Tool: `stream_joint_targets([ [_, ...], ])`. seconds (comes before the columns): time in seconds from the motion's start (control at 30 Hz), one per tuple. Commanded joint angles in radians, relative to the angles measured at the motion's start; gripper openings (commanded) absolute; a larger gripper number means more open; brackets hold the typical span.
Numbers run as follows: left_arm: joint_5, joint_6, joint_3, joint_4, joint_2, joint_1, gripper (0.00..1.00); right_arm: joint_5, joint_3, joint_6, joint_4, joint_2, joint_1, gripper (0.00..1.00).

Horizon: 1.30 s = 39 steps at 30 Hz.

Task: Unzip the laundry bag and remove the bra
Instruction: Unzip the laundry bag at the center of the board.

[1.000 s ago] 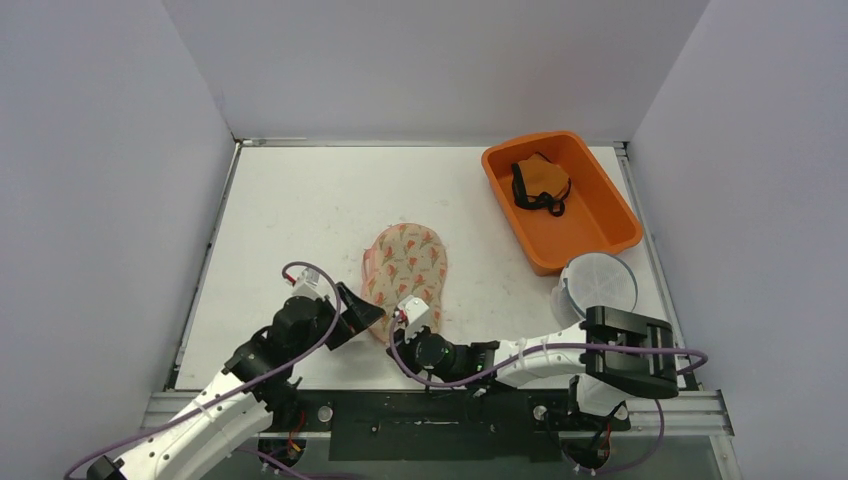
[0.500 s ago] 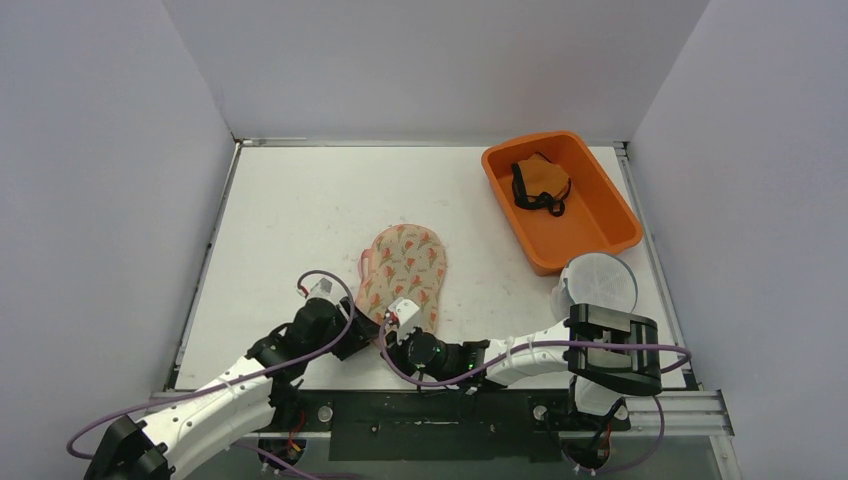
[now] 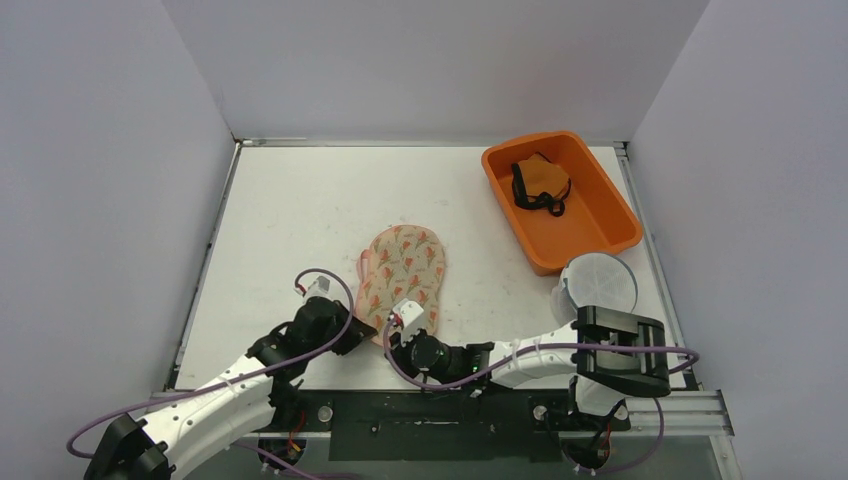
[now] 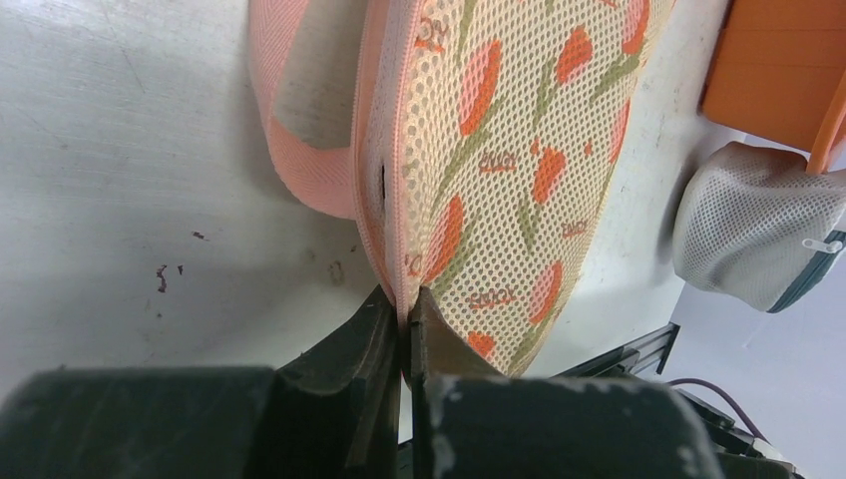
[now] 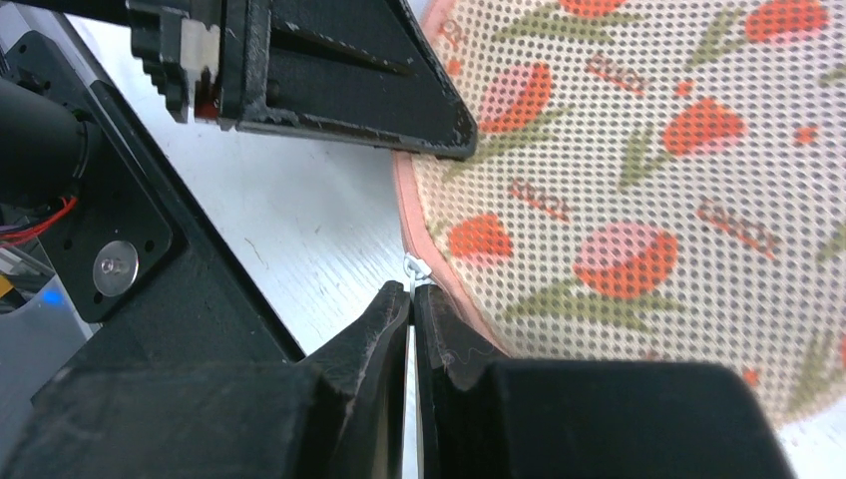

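Note:
The laundry bag (image 3: 405,265) is a domed mesh pouch with a tulip print and pink trim, lying near the table's front middle. My left gripper (image 3: 365,328) is shut on the pink zipper seam at its near left edge (image 4: 404,314). My right gripper (image 3: 397,328) sits right beside it at the bag's near rim, shut on the small white zipper pull (image 5: 413,267). The mesh (image 5: 648,150) fills the right wrist view, with the left gripper's black finger (image 5: 339,90) just above. The zip looks closed and the bra is hidden.
An orange bin (image 3: 610,215) at the back right holds an orange and black garment (image 3: 540,185). A white mesh pouch (image 3: 597,285) lies just in front of the bin, also in the left wrist view (image 4: 748,230). The table's front rail runs close in front of both grippers.
My left gripper came in open to the bag's near left edge and shut on the seam. The right gripper stayed shut on the pull, drawing slightly toward the front edge.

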Motion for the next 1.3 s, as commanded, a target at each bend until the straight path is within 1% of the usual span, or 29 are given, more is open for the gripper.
stream_joint_targets([
  [0.0,-0.021,0.035,0.047,0.048,0.001,0.017,0.0,0.061,-0.052,0.029,-0.018,-0.105,0.018,0.05],
  [0.1,-0.01,0.054,0.047,0.07,0.018,0.025,0.0,0.091,-0.098,0.053,-0.032,-0.161,0.018,0.05],
  [0.47,0.075,0.106,0.071,0.197,0.179,0.044,0.0,0.173,-0.209,0.101,-0.124,-0.319,0.02,0.05],
  [0.67,0.098,0.154,0.108,0.207,0.22,0.054,0.0,0.209,-0.249,0.118,-0.172,-0.39,0.019,0.05],
  [0.83,0.092,0.204,0.179,0.206,0.281,0.07,0.0,0.21,-0.264,0.123,-0.179,-0.407,0.023,0.05],
  [0.87,0.09,0.211,0.193,0.203,0.298,0.073,0.03,0.209,-0.264,0.123,-0.171,-0.4,0.024,0.05],
  [0.9,0.092,0.215,0.207,0.204,0.318,0.078,0.11,0.207,-0.264,0.123,-0.161,-0.393,0.024,0.05],
  [0.93,0.103,0.22,0.218,0.207,0.335,0.081,0.21,0.203,-0.261,0.124,-0.148,-0.383,0.025,0.05],
  [1.03,0.122,0.225,0.236,0.205,0.356,0.082,0.58,0.188,-0.245,0.12,-0.098,-0.347,0.025,0.05],
  [1.07,0.125,0.222,0.235,0.197,0.351,0.082,0.68,0.181,-0.237,0.116,-0.077,-0.334,0.024,0.05],
  [1.1,0.128,0.217,0.228,0.189,0.339,0.082,0.76,0.172,-0.225,0.111,-0.058,-0.321,0.022,0.05],
  [1.2,0.148,0.194,0.19,0.155,0.274,0.081,0.89,0.133,-0.178,0.083,-0.018,-0.269,0.011,0.05],
  [1.27,0.16,0.168,0.156,0.13,0.206,0.08,0.92,0.106,-0.139,0.06,-0.003,-0.229,0.006,0.05],
])
